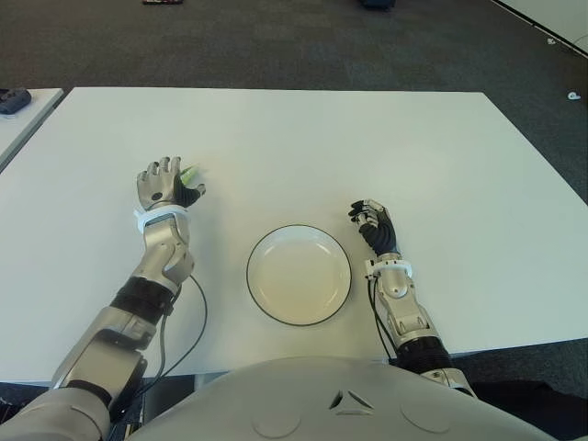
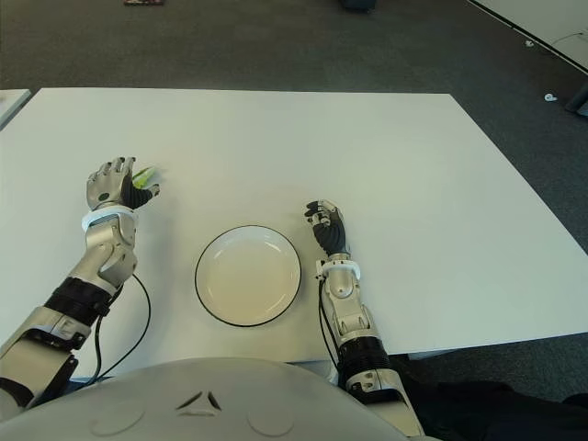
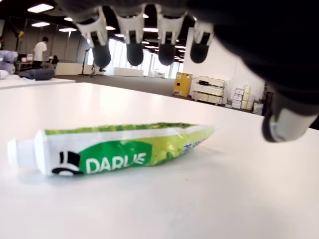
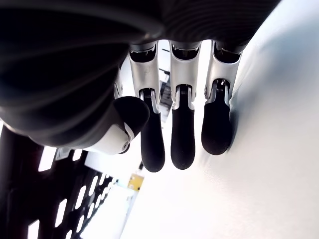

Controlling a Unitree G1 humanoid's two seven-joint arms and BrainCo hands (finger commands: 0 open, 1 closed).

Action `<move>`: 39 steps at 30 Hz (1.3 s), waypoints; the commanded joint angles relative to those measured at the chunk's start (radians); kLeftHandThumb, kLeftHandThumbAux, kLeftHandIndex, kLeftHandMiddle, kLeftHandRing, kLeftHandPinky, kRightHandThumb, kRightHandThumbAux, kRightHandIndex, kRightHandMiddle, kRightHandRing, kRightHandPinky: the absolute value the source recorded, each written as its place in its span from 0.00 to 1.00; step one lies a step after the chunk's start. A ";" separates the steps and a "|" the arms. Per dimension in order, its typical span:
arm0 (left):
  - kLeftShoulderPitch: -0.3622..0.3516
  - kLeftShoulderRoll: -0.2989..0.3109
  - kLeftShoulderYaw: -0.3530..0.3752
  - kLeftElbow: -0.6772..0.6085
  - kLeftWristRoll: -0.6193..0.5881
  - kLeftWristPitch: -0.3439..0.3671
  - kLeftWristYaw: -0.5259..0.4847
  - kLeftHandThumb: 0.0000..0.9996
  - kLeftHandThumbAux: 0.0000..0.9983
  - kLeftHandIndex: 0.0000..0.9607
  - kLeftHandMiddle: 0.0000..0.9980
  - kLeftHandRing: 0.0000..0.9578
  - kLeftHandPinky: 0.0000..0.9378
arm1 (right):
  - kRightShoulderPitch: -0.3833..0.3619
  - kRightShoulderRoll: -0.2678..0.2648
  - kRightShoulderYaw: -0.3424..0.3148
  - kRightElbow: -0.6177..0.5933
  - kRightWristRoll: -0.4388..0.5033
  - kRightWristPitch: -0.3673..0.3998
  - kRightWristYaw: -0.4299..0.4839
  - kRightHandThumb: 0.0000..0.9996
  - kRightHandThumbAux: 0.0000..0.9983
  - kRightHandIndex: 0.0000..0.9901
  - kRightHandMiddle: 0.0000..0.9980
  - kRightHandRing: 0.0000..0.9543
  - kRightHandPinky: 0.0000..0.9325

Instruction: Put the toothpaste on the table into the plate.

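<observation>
Left hand hovers over the green toothpaste, fingers spread, tube lying flat on the table, ungripped. Bare white top all round it. Plate sits near the front edge; right hand just beside it, fingers loosely curled, empty. Dark carpet beyond

table: white, smooth, a little shiny
toothpaste: soft green and white plastic tube, crinkly, glossy, with a white cap
plate: smooth, shiny, cream with a dark rim
left hand: grey metal look, black rubbery fingertips
right hand: black, ribbed, matt
floor: dark, rough carpet
</observation>
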 commanded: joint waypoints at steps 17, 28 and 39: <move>0.034 0.062 -0.037 -0.056 0.043 -0.151 -0.057 0.42 0.51 0.33 0.40 0.40 0.46 | 0.007 0.002 -0.004 0.028 -0.006 0.022 -0.009 0.83 0.70 0.37 0.49 0.49 0.46; 0.044 0.086 -0.051 -0.099 0.084 -0.106 -0.162 0.37 0.51 0.35 0.43 0.43 0.44 | 0.003 -0.003 -0.007 0.031 -0.012 0.024 -0.013 0.83 0.70 0.37 0.49 0.48 0.44; 0.025 0.120 -0.044 -0.071 0.130 -0.055 -0.247 0.32 0.47 0.11 0.17 0.14 0.15 | 0.000 -0.006 -0.010 0.036 -0.002 0.014 -0.002 0.83 0.70 0.37 0.49 0.49 0.45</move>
